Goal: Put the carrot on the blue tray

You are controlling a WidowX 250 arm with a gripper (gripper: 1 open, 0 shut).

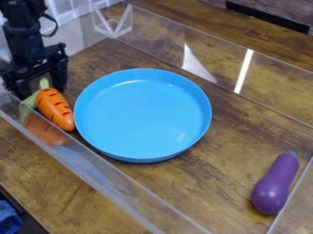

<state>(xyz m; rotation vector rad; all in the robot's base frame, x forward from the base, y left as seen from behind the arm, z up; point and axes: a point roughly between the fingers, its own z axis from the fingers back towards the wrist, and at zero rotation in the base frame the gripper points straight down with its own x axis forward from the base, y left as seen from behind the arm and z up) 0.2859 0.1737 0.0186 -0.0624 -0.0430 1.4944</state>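
Observation:
The carrot is small and orange with dark notches and a light green top. It lies on the wooden table just left of the blue tray, close to its rim. The tray is a large round bright blue dish with nothing in it. My gripper points down at the carrot's upper left, near its leafy end. Its dark fingers stand open and hold nothing.
A purple eggplant lies at the lower right. Clear plastic walls run along the table's front and around its sides. A clear triangular piece stands at the back.

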